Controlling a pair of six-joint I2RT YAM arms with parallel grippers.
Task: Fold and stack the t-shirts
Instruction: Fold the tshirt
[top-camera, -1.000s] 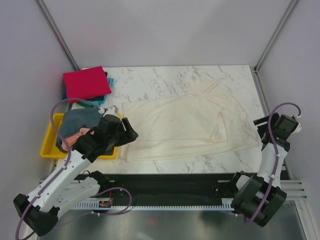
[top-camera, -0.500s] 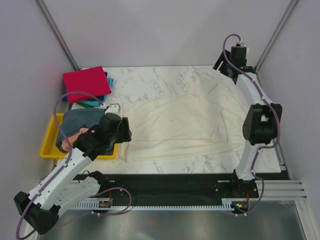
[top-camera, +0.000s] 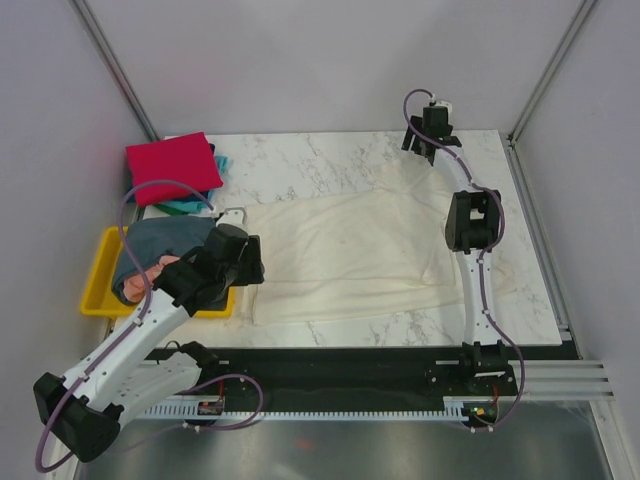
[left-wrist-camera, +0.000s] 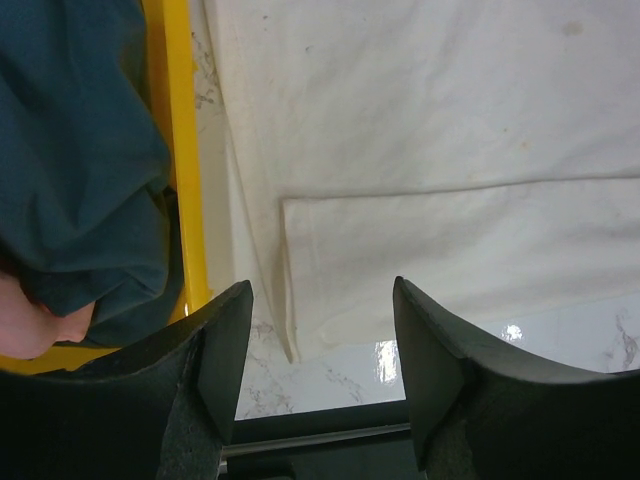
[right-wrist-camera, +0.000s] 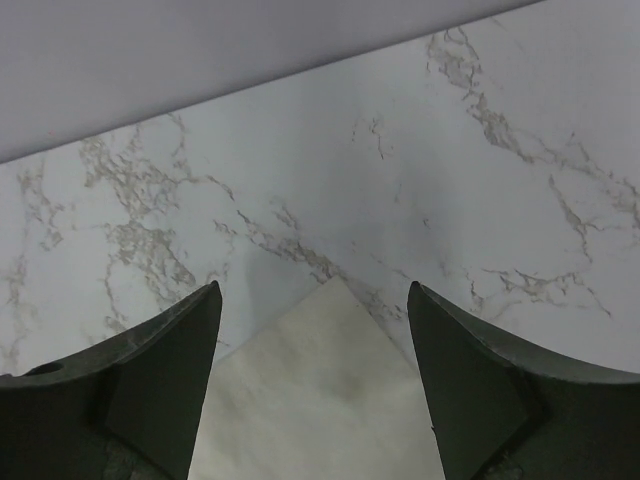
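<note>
Top external, cream-white t-shirt (top-camera: 350, 250) lying left-right

Place: a robotics lab test cell, not a home or shop.
Walls: plain pale panels (top-camera: 320, 60) close in three sides, held by bare metal posts (top-camera: 113, 70).
Desk: a marble-print desk (top-camera: 300, 160) is fitted inside that frame.
Machines: a left arm (top-camera: 130, 340) and a right arm (top-camera: 478, 290) are bolted to a black rail (top-camera: 340, 365) at the near edge, with purple cables (top-camera: 128, 198) looping free.
</note>
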